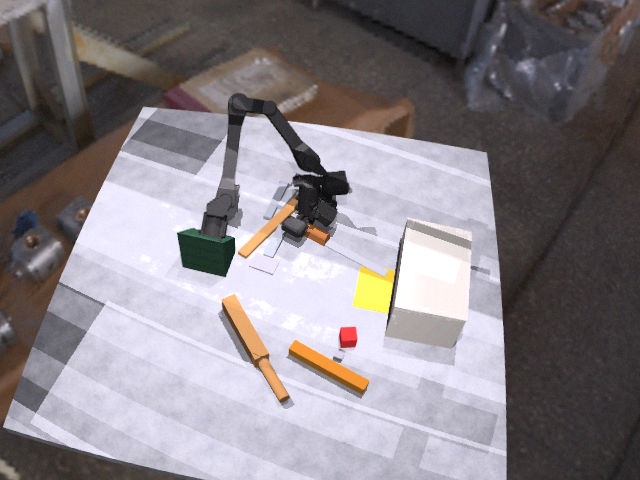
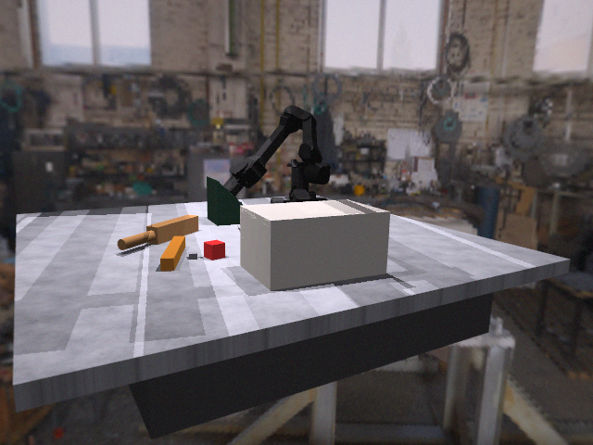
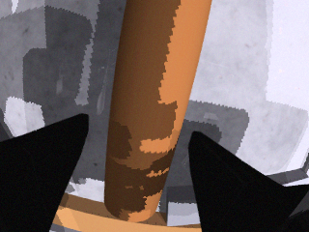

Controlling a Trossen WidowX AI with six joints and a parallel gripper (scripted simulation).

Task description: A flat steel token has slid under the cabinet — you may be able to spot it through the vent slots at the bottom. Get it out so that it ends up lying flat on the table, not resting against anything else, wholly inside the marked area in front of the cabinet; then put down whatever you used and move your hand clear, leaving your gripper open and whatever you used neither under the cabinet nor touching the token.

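Note:
The white cabinet (image 1: 428, 330) (image 2: 330, 248) stands at the right in the top view. The yellow marked area (image 1: 369, 295) lies beside its long side. No token can be made out, and the vent slots do not show. A tool with an orange handle (image 1: 319, 235) (image 3: 145, 72) has a thin grey blade (image 1: 354, 258), whose tip lies over the yellow area's upper edge, close to the cabinet. My gripper (image 1: 309, 225) (image 3: 139, 130) is open around the handle, with a gap on each side in the wrist view.
A long orange strip (image 1: 266, 229) lies beside the gripper, near a pale flat piece (image 1: 264, 265). A green block (image 1: 205, 253) (image 2: 220, 206), a wooden paddle (image 1: 245, 330) (image 2: 174, 228), an orange bar (image 1: 328, 366) (image 2: 172, 253), a red cube (image 1: 347, 337) (image 2: 214, 249) and a small grey block (image 1: 338, 355) (image 2: 192, 256) also stand around.

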